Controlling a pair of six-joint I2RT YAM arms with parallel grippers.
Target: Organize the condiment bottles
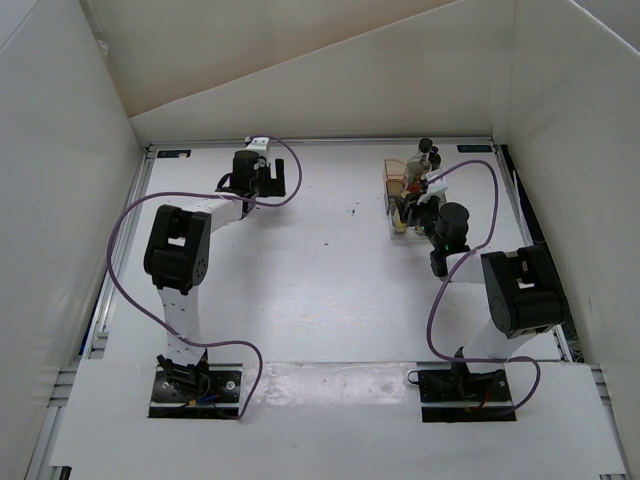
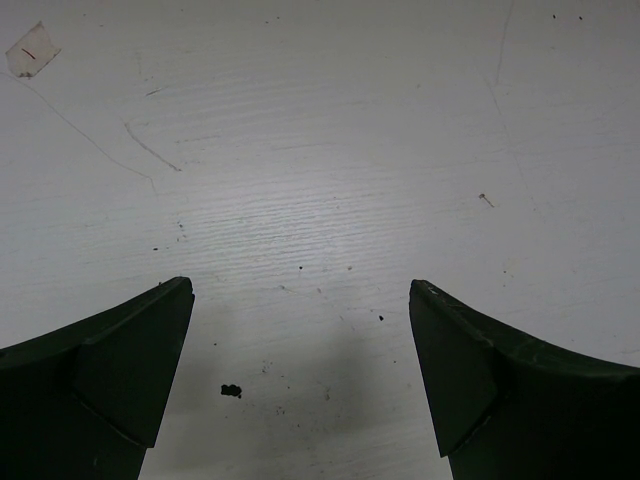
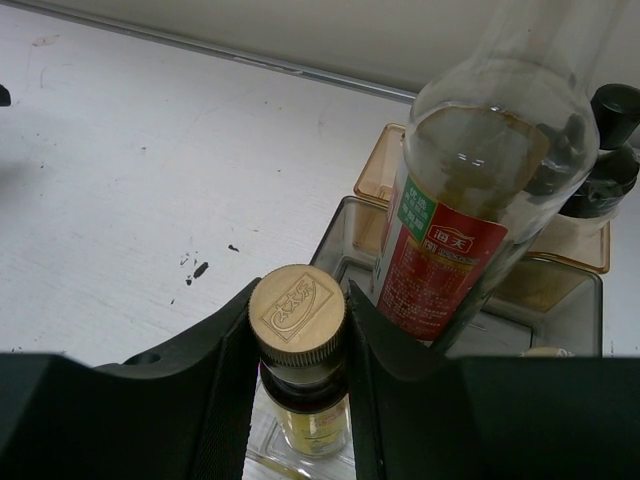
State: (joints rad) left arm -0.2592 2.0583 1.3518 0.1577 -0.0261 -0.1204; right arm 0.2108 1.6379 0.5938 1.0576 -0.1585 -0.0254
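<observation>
My right gripper (image 3: 297, 335) is shut on a tiny yellow-labelled bottle with a brown cap (image 3: 297, 310), holding it upright over the near compartment of a clear organizer tray (image 3: 338, 238). A taller clear bottle with a red label (image 3: 447, 250) stands in the tray just right of it. A black-capped bottle (image 3: 612, 140) stands farther back on the right. In the top view the right gripper (image 1: 425, 210) is at the tray (image 1: 392, 200). My left gripper (image 2: 300, 290) is open and empty over bare table at the far left (image 1: 262, 180).
An amber tray section (image 3: 372, 170) sits behind the clear one. The white walls of the enclosure stand close behind and to the right of the tray. Purple cables (image 1: 480, 200) loop beside both arms. Dark specks (image 2: 231, 390) mark the white tabletop.
</observation>
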